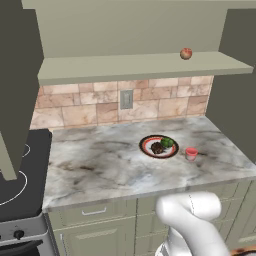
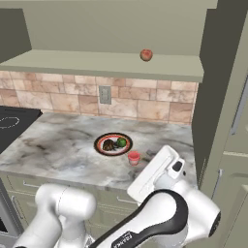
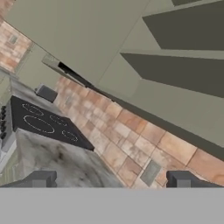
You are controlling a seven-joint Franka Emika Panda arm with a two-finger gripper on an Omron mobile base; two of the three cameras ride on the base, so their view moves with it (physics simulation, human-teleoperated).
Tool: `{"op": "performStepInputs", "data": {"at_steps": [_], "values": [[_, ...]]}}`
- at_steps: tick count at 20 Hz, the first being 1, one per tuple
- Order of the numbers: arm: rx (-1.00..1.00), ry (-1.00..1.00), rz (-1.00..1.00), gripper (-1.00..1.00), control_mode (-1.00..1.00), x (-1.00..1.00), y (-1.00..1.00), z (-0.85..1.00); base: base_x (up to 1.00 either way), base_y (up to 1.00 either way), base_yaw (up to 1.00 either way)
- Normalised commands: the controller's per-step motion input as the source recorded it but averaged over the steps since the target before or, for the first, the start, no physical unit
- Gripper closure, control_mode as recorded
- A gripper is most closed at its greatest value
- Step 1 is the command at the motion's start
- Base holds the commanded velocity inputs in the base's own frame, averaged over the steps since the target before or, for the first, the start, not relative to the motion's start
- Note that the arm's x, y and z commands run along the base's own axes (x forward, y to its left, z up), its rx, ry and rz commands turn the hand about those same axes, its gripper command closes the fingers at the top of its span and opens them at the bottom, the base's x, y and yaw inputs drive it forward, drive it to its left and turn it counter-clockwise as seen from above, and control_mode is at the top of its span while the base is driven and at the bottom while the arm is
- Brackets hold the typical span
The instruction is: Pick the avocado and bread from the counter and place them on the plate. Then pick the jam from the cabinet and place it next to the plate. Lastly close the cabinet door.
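I take the large beige-olive flat cabinet door [image 2: 225, 97] as what remains: it stands swung out, to the left of the grey-white marbled stone bench [image 1: 100, 165]. I judge it stiff and light on its hinges, best pushed flat on its recessed panel near the free edge, not pinched. The beige-olive wall cabinet [image 1: 135, 65] above the bench carries a reddish ball [image 1: 186, 53] on its shelf. On the bench the round red-and-black-rimmed plate [image 1: 148, 141] holds the dark brown lumpy bread [image 1: 157, 148] and the glossy green avocado [image 1: 167, 142]. The small squat red jam jar [image 1: 191, 153] sits just beside the plate, away from the stove. My tool [image 3: 113, 179] is spread wide and holds nothing.
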Motion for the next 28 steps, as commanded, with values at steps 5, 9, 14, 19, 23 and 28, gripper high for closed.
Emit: {"op": "performStepInputs", "data": {"at_steps": [5,9,14,19,23,28], "values": [[0.09,-0.02,0.0,-1.0,-1.0,0.0,-0.18,0.02,0.0,0.0,0.0],[0.08,-0.04,0.0,-1.0,-1.0,-0.01,-0.22,0.0,0.0,0.0,0.0],[0.05,-0.14,0.0,-1.0,-1.0,-0.08,-0.19,0.05,0.0,0.0,0.0],[0.02,-0.2,0.0,-1.0,-1.0,-0.04,-0.14,0.11,0.0,0.0,0.0],[0.02,-0.17,0.0,-1.0,-1.0,0.0,-0.19,0.07,0.0,0.0,0.0],[0.03,-0.11,0.0,-1.0,-1.0,0.0,-0.23,0.01,0.0,0.0,0.0]]}}
